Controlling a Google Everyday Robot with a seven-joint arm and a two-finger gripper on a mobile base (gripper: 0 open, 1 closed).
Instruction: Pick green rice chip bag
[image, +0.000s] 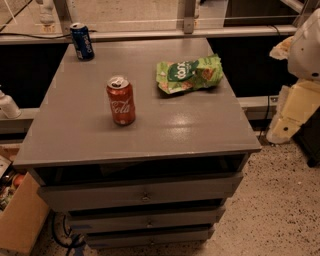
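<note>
The green rice chip bag (189, 75) is a crumpled light-green foil bag with a dark green round logo. It lies flat on the grey cabinet top (150, 135), toward the back right. My gripper (289, 114) hangs at the right edge of the camera view, off the cabinet's right side, below the white arm (306, 47). It is well to the right of the bag, higher than it, and touches nothing on the cabinet.
A red cola can (121, 100) stands upright left of the bag, mid-table. A blue soda can (82, 41) stands at the back left corner. The cabinet has drawers (142, 195) below. A cardboard box (20, 220) sits on the floor at left.
</note>
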